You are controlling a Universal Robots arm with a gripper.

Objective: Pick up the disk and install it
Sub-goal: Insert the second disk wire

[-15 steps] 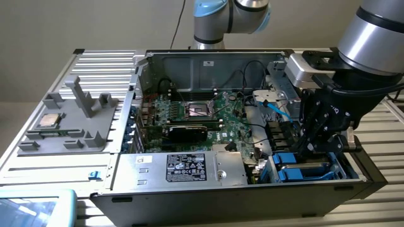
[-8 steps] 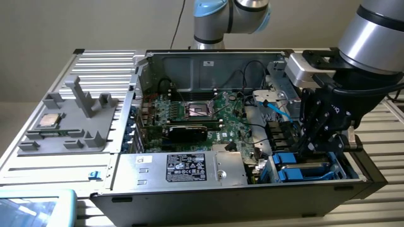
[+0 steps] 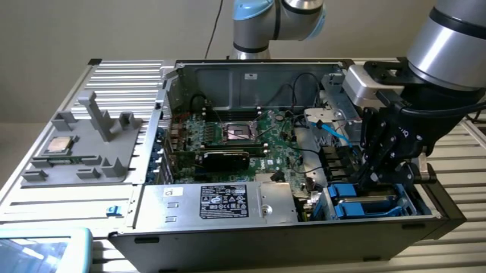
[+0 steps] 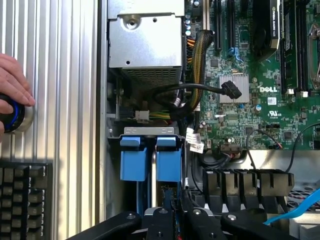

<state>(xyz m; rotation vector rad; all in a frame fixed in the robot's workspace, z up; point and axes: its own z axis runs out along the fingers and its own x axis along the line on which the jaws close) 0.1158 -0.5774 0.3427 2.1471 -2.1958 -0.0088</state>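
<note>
The disk (image 4: 153, 172) stands on edge in the drive bay at the front corner of the open computer case (image 3: 152, 170), on the exterior view's right. Its bright blue carrier frame (image 3: 363, 205) shows as two blue tabs (image 4: 134, 160) at the bay's mouth, with a thin silver edge between them. My gripper (image 3: 377, 183) reaches down into that bay. In the wrist view, its black fingers (image 4: 167, 207) are close together on a narrow blue strip of the carrier.
A silver box with a black label (image 3: 220, 202) sits beside the bay, and the green motherboard (image 3: 243, 136) lies behind it. Black cables (image 4: 190, 95) cross near the bay. A grey fixture with a small chip (image 3: 59, 145) is at the exterior view's left. A hand (image 4: 10, 100) rests on a blue-ringed button beside a keyboard (image 4: 22, 195).
</note>
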